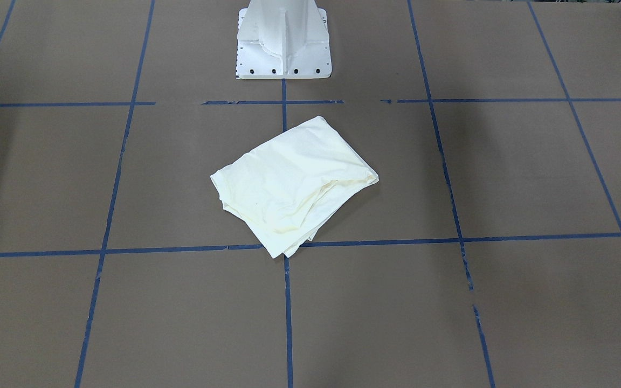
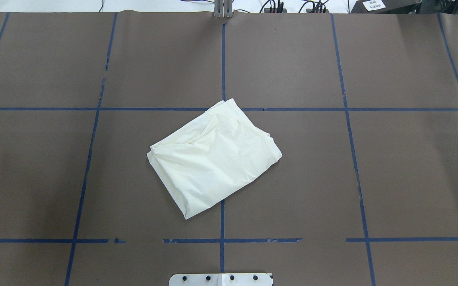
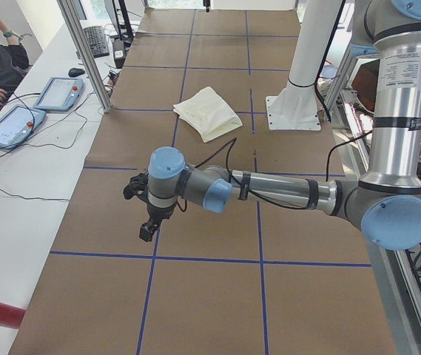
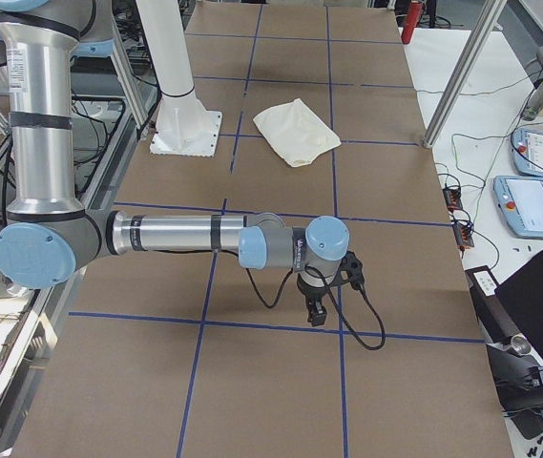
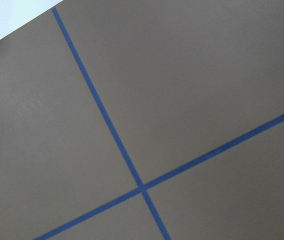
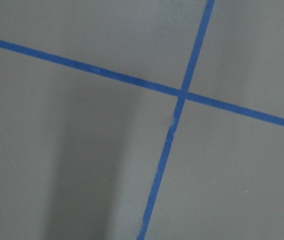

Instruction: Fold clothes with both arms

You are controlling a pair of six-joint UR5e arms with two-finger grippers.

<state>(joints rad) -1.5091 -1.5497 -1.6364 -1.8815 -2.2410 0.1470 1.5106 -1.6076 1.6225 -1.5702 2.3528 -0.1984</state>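
We judge the cream-white T-shirt (image 2: 213, 159) light, limp and not fragile. It is thin knit that will sag and slide open if lifted by one layer. Any further hold should pinch all stacked layers at a corner or along the thick folded edge, one corner per claw. It lies on the brown desk (image 2: 372, 178) in front of the white pedestal base (image 1: 283, 48), apart from it. It sits roughly on the base's centre line, askew to the blue tape grid (image 2: 222, 59). It looks already folded into a compact, slightly rumpled rectangle, plain cream side out. No print, sleeve or neckband shows, and loose layer edges gape along the side away from the pedestal. Left claw (image 3: 146, 231) and right claw (image 4: 316, 313) hang over bare desk well out from the pedestal, toward opposite ends, nothing visible in either. Jaws apart or together: we cannot tell, as only side views show them.
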